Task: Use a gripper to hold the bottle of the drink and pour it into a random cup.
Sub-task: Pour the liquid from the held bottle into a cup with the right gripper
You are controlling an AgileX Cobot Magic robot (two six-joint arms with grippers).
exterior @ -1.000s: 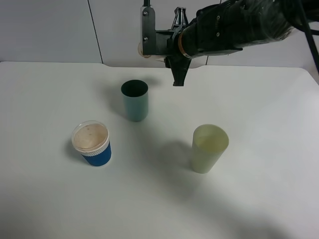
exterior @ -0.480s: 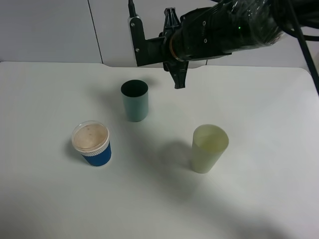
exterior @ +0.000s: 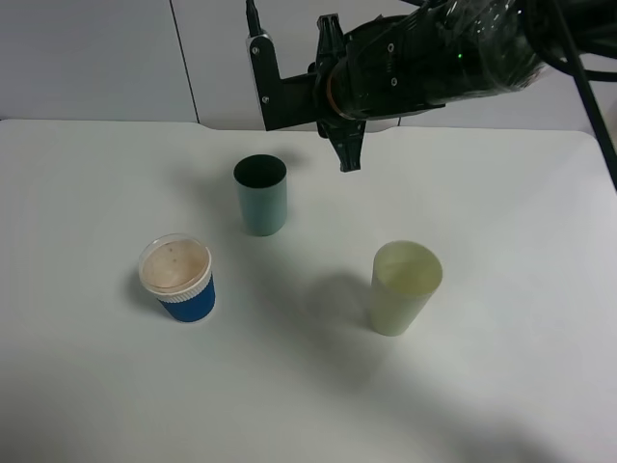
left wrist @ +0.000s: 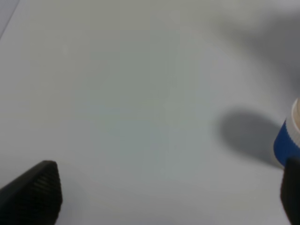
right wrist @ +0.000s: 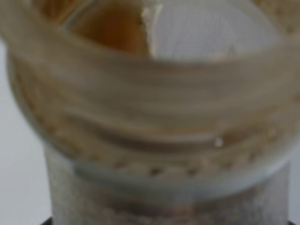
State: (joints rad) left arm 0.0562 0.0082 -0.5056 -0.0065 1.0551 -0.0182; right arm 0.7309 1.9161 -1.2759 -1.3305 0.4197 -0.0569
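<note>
White worktop (exterior: 511, 222) lies beneath the right tool (exterior: 346, 154), which hangs high and pinches the bottle (right wrist: 150, 117) of brown drink (right wrist: 108, 23); the teal cup (exterior: 261, 198) stands below it, slightly aside. Left tool (left wrist: 168, 187) is spread wide

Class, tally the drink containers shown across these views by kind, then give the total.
Tumblers without lids: 2, teal tumbler, yellow-green tumbler
Lidded cups: 1, blue cup
Bottles: 1, clear bottle
Total: 4
</note>
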